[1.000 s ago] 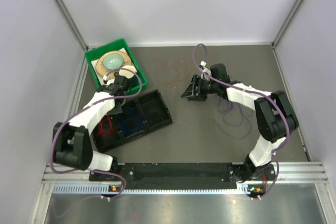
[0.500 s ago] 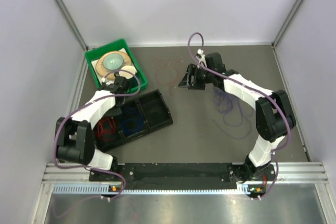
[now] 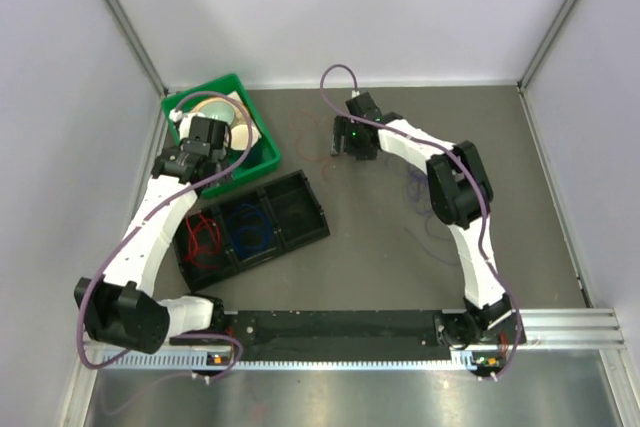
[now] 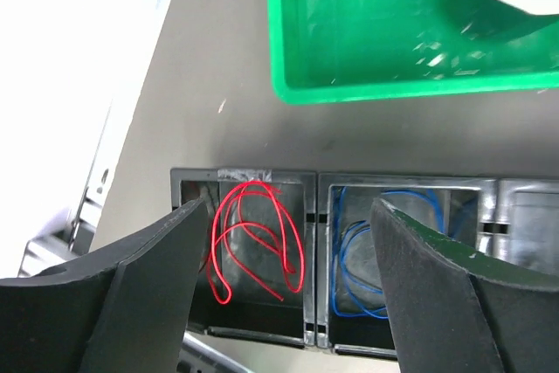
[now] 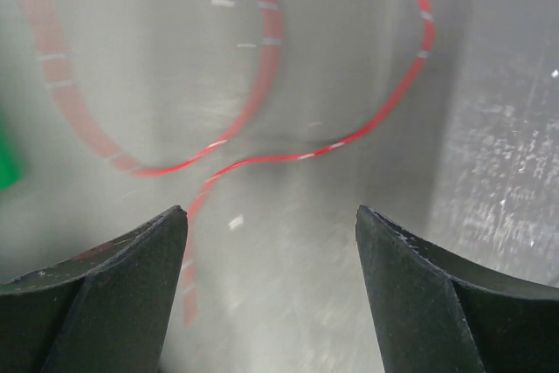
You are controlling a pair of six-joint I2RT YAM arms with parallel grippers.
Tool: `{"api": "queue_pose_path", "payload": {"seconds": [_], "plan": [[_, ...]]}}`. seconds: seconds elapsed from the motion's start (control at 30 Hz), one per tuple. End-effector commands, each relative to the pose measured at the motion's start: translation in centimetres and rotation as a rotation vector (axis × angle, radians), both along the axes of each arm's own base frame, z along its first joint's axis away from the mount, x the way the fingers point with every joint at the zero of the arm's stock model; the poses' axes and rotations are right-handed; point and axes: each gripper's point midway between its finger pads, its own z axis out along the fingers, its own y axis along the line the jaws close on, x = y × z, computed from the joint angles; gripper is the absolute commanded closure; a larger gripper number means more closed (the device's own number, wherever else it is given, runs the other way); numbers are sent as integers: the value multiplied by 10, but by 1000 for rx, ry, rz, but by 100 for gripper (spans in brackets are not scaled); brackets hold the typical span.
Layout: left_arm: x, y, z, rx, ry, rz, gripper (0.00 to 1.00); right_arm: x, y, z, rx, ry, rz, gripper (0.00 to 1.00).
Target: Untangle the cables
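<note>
Two arms [image 3: 150,222] [image 3: 472,247], one bin [image 3: 262,152], one tray [image 3: 300,209], two red cable bunches [image 3: 203,240] [image 3: 312,137], one blue bunch [image 3: 248,234], one purple bunch [image 3: 418,190].

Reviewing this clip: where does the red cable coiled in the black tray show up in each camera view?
Top external: the red cable lies in the black tray's leftmost compartment, lower left of the picture.
Left wrist: lower left of centre, in the tray's left compartment.
Right wrist: not in it; the loose red wire there lies on the table.
Shared landmark: the green bin just beyond the tray.
</note>
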Motion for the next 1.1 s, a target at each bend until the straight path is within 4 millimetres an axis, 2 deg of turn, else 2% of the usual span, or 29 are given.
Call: {"api": "queue_pose_path", "payload": {"seconds": [0.0, 0.07, 0.23, 0.27, 0.3, 0.5, 0.53, 0.57, 0.63, 0.67, 0.73, 0.77, 0.8, 0.83, 0.87, 0.97, 1.03, 1.07], "plan": [[5, -4, 38, -36, -120, -37, 20, 13, 10, 2, -61, -33, -97, 23], [8, -8, 42, -53, -154, -52, 20, 15, 16, -1, -50, -35, -128, 23], [10, -11, 38, -59, -143, -70, 20, 17, 8, -22, -106, -13, -249, 27], [10, -11, 37, -60, -143, -74, 20, 22, 7, -17, -131, -40, -293, 27], [11, -12, 35, -62, -136, -80, 20, 15, 8, -20, -166, -29, -297, 28], [12, -13, 30, -57, -119, -94, 19, 10, 21, -23, -231, -77, -402, 36], [12, -15, 29, -64, -118, -104, 19, 6, 22, -25, -249, -75, -410, 34], [11, -16, 30, -68, -124, -109, 19, 10, 22, -21, -244, -88, -441, 35], [11, -17, 29, -72, -122, -115, 19, 5, 16, -32, -293, -64, -461, 35], [10, -17, 30, -74, -123, -118, 19, 10, 16, -27, -291, -78, -476, 35], [9, -19, 28, -84, -121, -130, 19, 10, 16, -33, -313, -66, -472, 35], [9, -20, 28, -85, -124, -132, 19, 12, 18, -27, -309, -71, -470, 36], [9, -20, 28, -86, -123, -133, 19, 13, 19, -30, -310, -69, -469, 38], [9, -20, 27, -85, -121, -136, 19, 17, 22, -23, -298, -84, -467, 43], [9, -21, 28, -88, -123, -140, 19, 22, 27, -21, -289, -102, -439, 54], [8, -21, 29, -90, -128, -147, 19, 24, 23, -18, -305, -117, -425, 73], [9, -21, 29, -89, -133, -153, 19, 21, 23, -20, -311, -109, -411, 75], [8, -22, 27, -88, -128, -155, 19, 19, 23, -21, -312, -103, -406, 80]]}}
